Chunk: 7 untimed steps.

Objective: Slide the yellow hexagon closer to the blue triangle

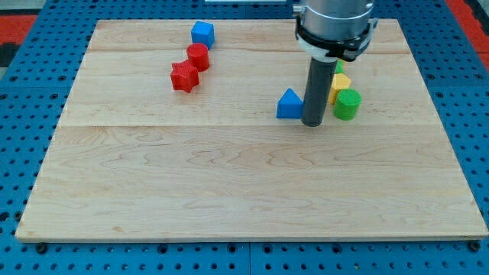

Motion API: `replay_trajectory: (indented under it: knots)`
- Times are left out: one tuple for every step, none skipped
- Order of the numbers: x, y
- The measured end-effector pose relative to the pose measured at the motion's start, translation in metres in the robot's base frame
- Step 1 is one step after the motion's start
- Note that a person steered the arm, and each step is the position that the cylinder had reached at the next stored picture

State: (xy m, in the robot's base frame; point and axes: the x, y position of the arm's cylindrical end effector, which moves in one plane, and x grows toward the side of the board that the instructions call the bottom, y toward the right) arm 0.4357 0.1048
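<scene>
Yellow hexagon [340, 82] half hidden behind my tip [312, 124], beside blue triangle [289, 105]; no fingers visible.

— What sits toward the top left of the worktop [229, 198]?

— A blue cube [202, 33], and just below it a red cylinder [199, 56] touching a red star [184, 77] (the star lies lowest and furthest to the view's left).

— And over on the right?

— A green cylinder [347, 104], standing upright. Above it a sliver of another green block [338, 67] shows, its shape mostly hidden.

— What surrounds the wood?

— A blue pegboard [46, 30], dotted with holes, on every side.
</scene>
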Motion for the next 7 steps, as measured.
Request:
replay_trajectory:
  knots:
    - [0.007,0.017]
    - [0.044,0.095]
    - [0.013,0.195]
    - [-0.047,0.221]
    - [-0.084,0.193]
    - [-0.084,0.163]
    - [-0.078,0.143]
